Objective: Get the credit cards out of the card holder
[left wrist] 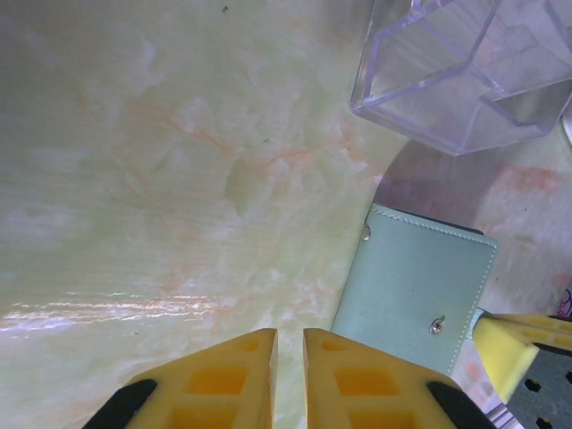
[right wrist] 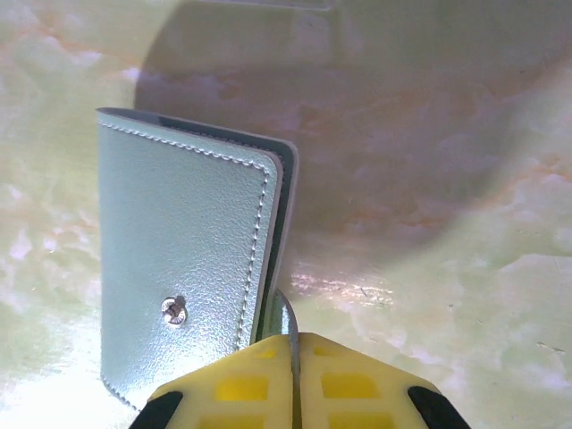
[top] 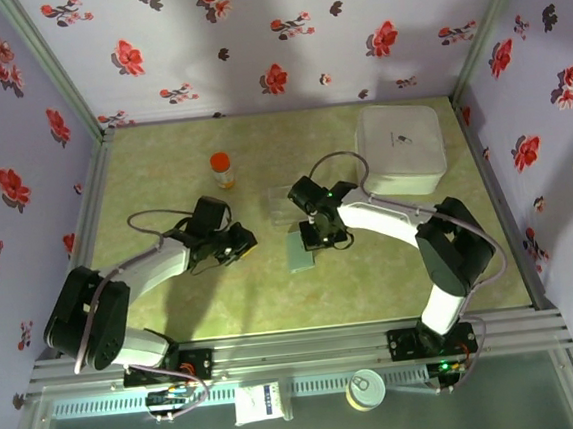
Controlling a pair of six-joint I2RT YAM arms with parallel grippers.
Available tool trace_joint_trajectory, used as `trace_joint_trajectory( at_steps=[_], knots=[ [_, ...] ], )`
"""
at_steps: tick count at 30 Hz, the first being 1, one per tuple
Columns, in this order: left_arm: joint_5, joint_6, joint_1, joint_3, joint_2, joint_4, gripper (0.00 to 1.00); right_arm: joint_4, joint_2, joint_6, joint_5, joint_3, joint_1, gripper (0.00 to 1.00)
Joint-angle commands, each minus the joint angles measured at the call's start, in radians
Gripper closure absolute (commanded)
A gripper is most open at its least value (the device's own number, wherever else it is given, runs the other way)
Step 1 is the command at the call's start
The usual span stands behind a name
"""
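The card holder (top: 299, 254) lies folded flat in the middle of the table, pale grey-blue with white stitching and a small metal snap (right wrist: 174, 309). My right gripper (top: 321, 238) sits at its open long edge, shut (right wrist: 293, 338) on a thin grey leaf that curves up out of the holder (right wrist: 179, 250). My left gripper (top: 244, 243) hovers just left of the holder (left wrist: 416, 290), open by a narrow gap (left wrist: 288, 335) with nothing between its fingers. The credit cards are hidden.
A clear plastic piece (left wrist: 456, 71) lies just beyond the holder, also seen from the top (top: 281, 207). A big white rounded box (top: 401, 147) stands at the back right. An orange-capped bottle (top: 221, 170) stands at the back left. Flowered walls enclose the table.
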Motion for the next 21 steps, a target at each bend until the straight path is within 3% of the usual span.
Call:
trace_joint_trajectory(
  at_steps=[1, 21],
  knots=[
    [-0.008, 0.044, 0.015, 0.025, -0.032, -0.044, 0.85, -0.06, -0.031, -0.047, -0.019, 0.045, 0.0, 0.93],
    [0.026, 0.073, 0.077, -0.029, -0.094, -0.056, 0.86, -0.101, 0.111, -0.002, -0.057, 0.291, 0.131, 0.92]
  ],
)
